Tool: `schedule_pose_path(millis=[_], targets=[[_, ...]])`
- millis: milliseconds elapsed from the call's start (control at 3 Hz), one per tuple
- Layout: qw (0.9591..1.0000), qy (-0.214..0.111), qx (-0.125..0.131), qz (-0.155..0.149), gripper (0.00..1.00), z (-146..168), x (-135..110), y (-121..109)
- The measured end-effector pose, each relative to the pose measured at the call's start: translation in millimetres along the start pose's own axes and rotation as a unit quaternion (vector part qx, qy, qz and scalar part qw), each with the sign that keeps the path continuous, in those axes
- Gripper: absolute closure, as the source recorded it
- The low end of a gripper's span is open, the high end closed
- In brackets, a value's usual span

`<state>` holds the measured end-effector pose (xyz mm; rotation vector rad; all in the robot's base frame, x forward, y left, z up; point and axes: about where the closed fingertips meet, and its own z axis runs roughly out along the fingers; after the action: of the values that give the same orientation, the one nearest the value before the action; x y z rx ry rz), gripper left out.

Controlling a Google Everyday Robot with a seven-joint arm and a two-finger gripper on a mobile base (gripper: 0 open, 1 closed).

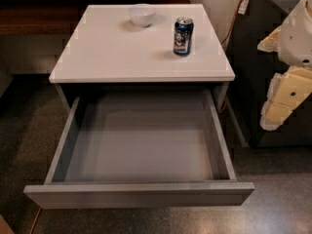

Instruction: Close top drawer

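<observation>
Obs.: the cabinet (122, 52) stands at centre, seen from above and in front, with a glossy white top. The top drawer (139, 194) sits directly under that top and is pulled far out of the cabinet toward the camera. Its plain grey front panel is the part farthest from the cabinet body. It has no handle, and its grey base and both side walls are in full view. The front panel is slightly wider than the drawer box behind it. Only 1 drawer shows, and whatever lies below it on the cabinet is hidden by the open front. On the cabinet top: 1 white bowl (142, 14), upright, near the rear edge and about mid-width, and 1 blue drinks can (183, 35), upright, right of the bowl and nearer the cabinet's right edge. The 2 items are apart, not touching. The gripper (287, 99) shows as cream and yellow blocks hanging from a white arm segment. It is off the cabinet's right side, about level with the back part of the open drawer, well apart from it and touching nothing on the cabinet. It is open. A dark unit (248, 57) stands just right of the cabinet, behind the gripper. An orange cable (237, 9) runs down between the cabinet and that unit. Speckled floor (282, 199) surrounds the cabinet.
</observation>
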<state>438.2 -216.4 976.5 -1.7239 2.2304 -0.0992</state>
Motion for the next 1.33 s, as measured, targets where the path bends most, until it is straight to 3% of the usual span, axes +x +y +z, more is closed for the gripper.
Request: schedule_pose_path(millis=[667,1333], targets=[[0.9998,-0.012,-0.008,-0.013,0.00,14,-10,12],[0.9964,-0.060,-0.038,-0.047,0.00,62,-42,58]])
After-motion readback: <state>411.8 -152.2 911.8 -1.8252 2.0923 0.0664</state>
